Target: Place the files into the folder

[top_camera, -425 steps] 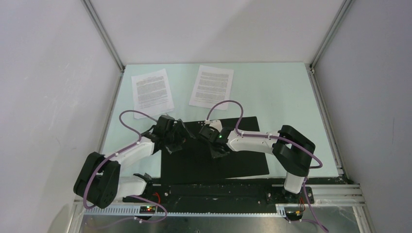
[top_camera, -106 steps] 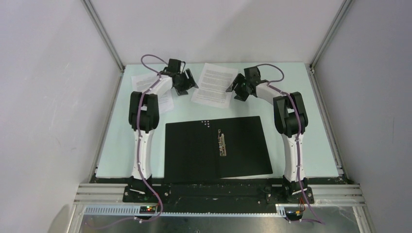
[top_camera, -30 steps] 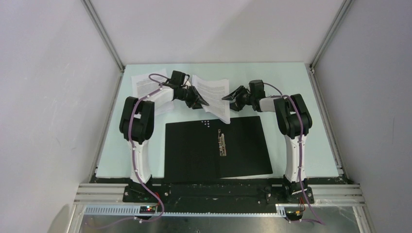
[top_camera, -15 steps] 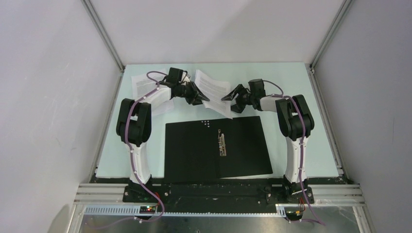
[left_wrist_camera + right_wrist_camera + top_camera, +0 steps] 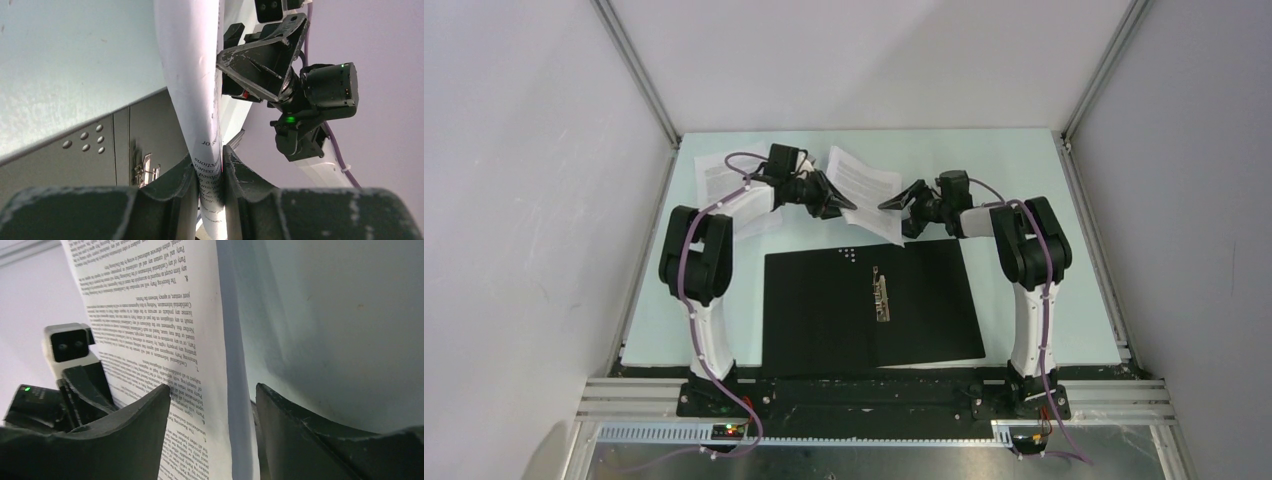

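One of the files, a printed sheet (image 5: 864, 192), is lifted off the bench (image 5: 1024, 190) near its far edge, tilted and bowed, and held between the two arms just beyond the open folder (image 5: 869, 305). The right wrist view shows its dense black text upside down. Most is too small to read, though "Confidential Information" and "Party" can be made out. The other sheet (image 5: 719, 172) lies flat at the far left, partly under the left arm.

The folder lies open and black side up on the near half of the bench, with its metal spine clip (image 5: 881, 295) down the middle and six small rivets (image 5: 848, 252) at its far edge.

The left pincer (image 5: 207, 167) is clamped on the sheet's edge, fingers pressed to both faces. The right pincer (image 5: 210, 405) has its fingers (image 5: 145, 415) spread apart, with the opposite edge of the sheet standing between them.

A few seconds ago this sheet lay flat on the bench between the pincers. It is now raised and closer to the folder, which has not moved.
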